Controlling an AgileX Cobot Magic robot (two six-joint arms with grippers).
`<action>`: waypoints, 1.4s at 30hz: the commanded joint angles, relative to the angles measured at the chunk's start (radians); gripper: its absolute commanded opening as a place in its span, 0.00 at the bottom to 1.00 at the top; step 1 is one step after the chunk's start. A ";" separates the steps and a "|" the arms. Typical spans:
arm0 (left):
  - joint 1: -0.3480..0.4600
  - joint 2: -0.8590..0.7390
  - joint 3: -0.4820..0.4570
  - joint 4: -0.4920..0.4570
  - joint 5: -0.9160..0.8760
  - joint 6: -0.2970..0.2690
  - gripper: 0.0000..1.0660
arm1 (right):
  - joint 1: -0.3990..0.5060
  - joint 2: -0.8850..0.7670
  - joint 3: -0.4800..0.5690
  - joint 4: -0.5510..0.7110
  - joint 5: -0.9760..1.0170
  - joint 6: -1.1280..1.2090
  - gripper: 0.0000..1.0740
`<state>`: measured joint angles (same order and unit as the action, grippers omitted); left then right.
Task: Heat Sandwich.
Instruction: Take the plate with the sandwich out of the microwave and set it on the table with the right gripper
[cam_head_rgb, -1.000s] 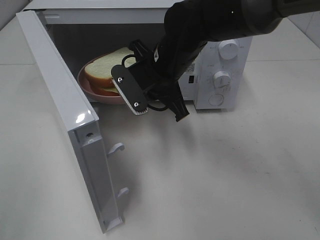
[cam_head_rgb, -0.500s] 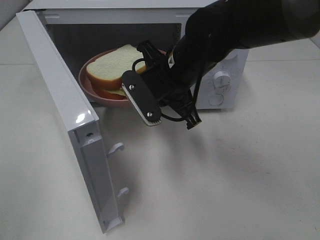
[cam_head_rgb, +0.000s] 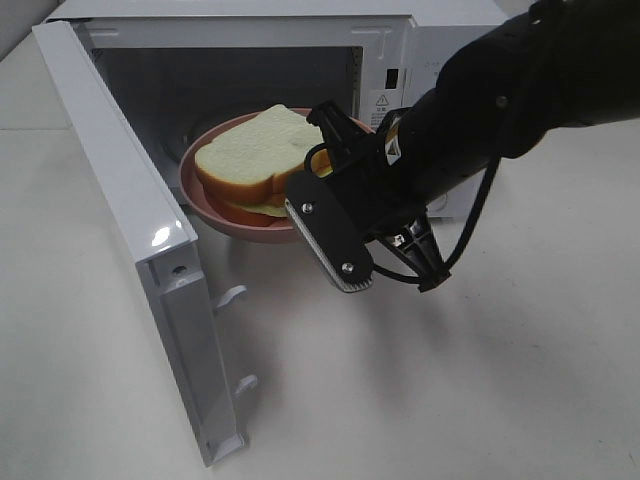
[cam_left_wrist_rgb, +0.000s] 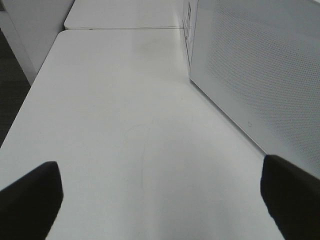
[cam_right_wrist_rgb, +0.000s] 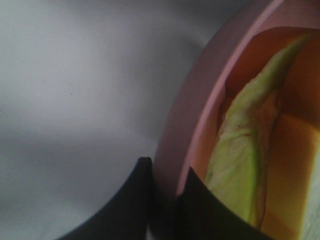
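Microwave (cam_head_rgb: 440, 60) on white table (cam_head_rgb: 480, 380), door (cam_head_rgb: 120, 220) swung fully open. Pink plate (cam_head_rgb: 215, 205) at cavity mouth, partly projecting past front edge, clear of table. Sandwich (cam_head_rgb: 255, 160) lies on plate. Right gripper (cam_right_wrist_rgb: 165, 195) fingers pinch plate rim, one each side. Left gripper (cam_left_wrist_rgb: 160, 195) beside microwave's outer side wall, fingers spread wide, nothing between them.

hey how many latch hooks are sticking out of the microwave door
2. Both sit on the open door's inner edge in the high view: the upper hook just below the shiny panel, the lower hook nearer the door's bottom corner. None seems hidden.
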<state>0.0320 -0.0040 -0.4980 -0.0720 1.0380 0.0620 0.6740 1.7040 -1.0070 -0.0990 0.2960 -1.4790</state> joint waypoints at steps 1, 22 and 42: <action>0.003 -0.025 0.003 0.003 -0.002 -0.001 0.95 | 0.004 -0.054 0.031 -0.004 -0.031 -0.005 0.00; 0.003 -0.025 0.003 0.003 -0.002 -0.001 0.95 | 0.004 -0.274 0.222 -0.005 -0.020 0.049 0.00; 0.003 -0.025 0.003 0.003 -0.002 -0.001 0.95 | 0.004 -0.498 0.360 -0.102 0.057 0.209 0.00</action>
<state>0.0320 -0.0040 -0.4980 -0.0720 1.0380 0.0620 0.6740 1.2310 -0.6480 -0.1820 0.3660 -1.2960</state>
